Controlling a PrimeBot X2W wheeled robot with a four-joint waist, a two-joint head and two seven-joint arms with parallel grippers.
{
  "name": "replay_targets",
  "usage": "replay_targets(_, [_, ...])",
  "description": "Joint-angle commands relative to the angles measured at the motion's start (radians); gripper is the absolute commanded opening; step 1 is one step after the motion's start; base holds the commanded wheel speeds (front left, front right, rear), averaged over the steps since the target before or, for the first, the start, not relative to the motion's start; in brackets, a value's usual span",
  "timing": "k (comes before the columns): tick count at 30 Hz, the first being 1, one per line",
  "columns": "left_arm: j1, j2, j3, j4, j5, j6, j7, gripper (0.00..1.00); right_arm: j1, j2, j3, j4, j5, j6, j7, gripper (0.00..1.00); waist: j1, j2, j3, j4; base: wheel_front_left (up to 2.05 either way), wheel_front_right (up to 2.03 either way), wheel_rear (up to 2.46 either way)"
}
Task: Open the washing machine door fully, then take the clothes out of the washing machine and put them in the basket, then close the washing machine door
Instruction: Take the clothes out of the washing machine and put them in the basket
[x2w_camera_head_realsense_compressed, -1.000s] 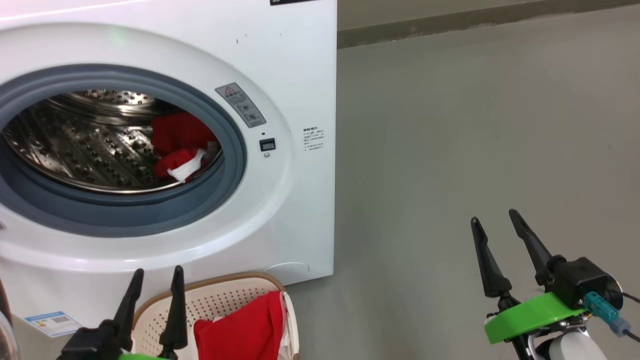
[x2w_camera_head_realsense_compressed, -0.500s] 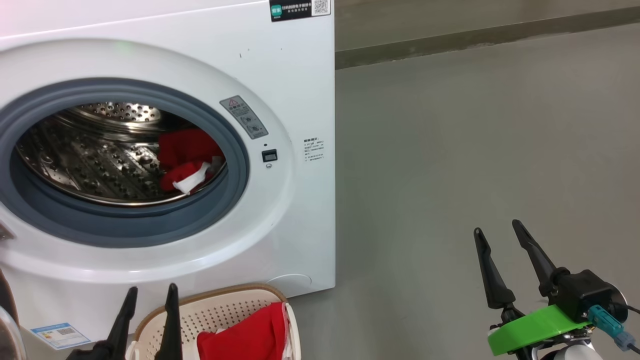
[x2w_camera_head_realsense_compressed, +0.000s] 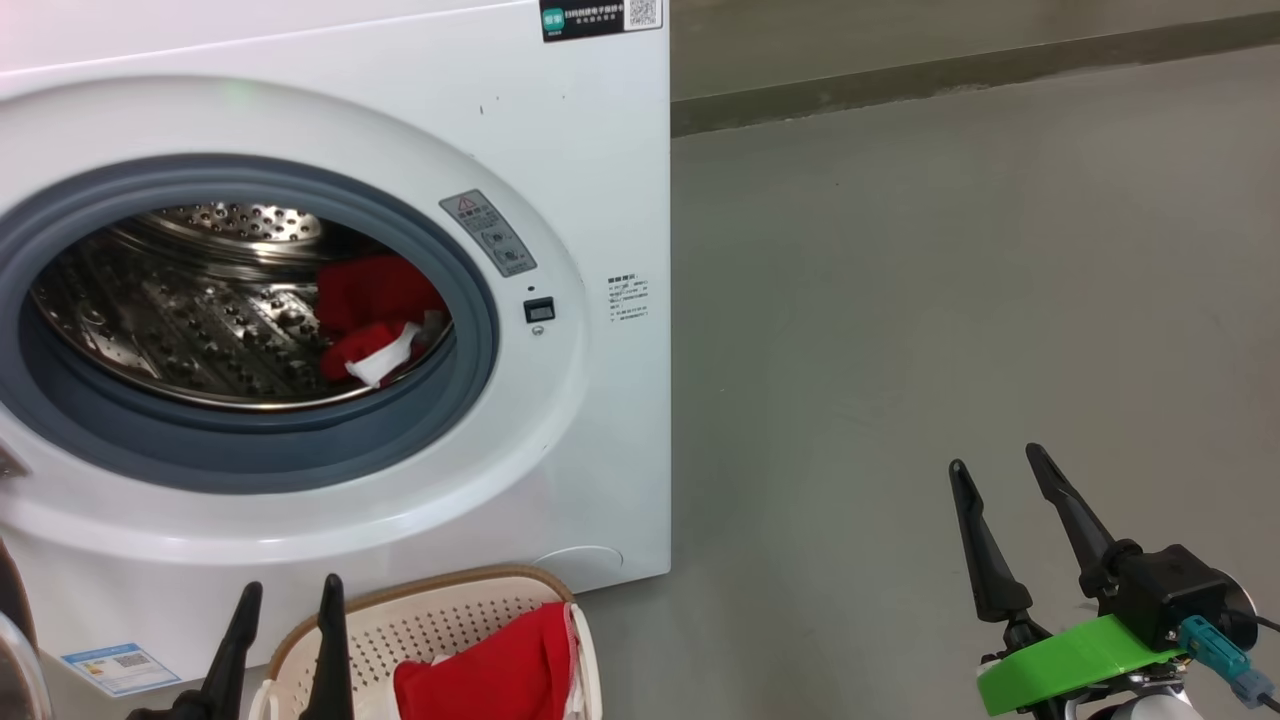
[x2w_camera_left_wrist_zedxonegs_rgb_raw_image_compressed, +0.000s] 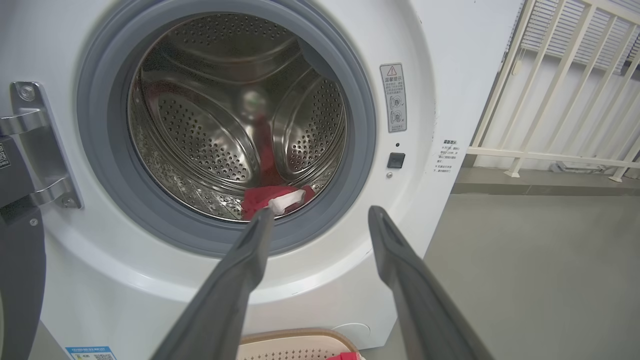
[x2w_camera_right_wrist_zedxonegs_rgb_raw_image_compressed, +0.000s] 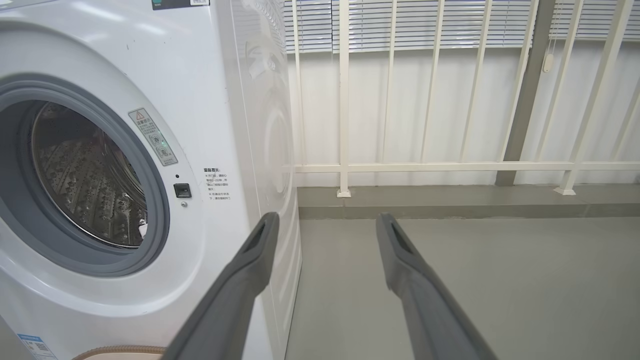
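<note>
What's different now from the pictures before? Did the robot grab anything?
The head camera tipped up slightly, so everything slid down the picture. The left gripper drew back a little, lower and leftward in the head view, open and empty. Nothing was grabbed or dropped. The right gripper, the red clothes in the washing machine and the red cloth in the basket stayed put.

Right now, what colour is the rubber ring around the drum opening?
Grey: the rubber ring shows clearest in the left wrist view.
</note>
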Motion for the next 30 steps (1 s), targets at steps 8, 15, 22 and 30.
replay_targets(8, [-0.025, 0.005, 0.037, -0.024, 0.012, -0.007, -0.012, 1.0, -0.017, -0.002, 0.023, -0.029, -0.011, 0.007, -0.006, 1.0, 0.0, -0.0001, 0.008, 0.002, 0.0, 0.0, 0.0])
replay_targets(15, [-0.025, 0.004, 0.046, -0.018, 0.015, -0.008, -0.012, 1.0, -0.017, -0.002, 0.025, -0.029, -0.01, 0.007, -0.006, 1.0, 0.0, -0.0001, 0.004, 0.001, 0.0, 0.0, 0.0])
replay_targets(22, [-0.025, 0.003, 0.052, -0.017, 0.006, -0.008, -0.012, 1.0, -0.019, -0.002, 0.024, -0.027, -0.012, 0.007, -0.006, 1.0, 0.0, -0.0001, 0.002, 0.001, 0.0, 0.0, 0.0])
replay_targets(30, [-0.03, 0.003, 0.055, -0.016, 0.014, -0.004, -0.012, 1.0, -0.024, -0.002, 0.026, -0.022, -0.007, 0.007, -0.006, 1.0, 0.0, -0.0001, 0.007, 0.002, 0.0, 0.0, 0.0])
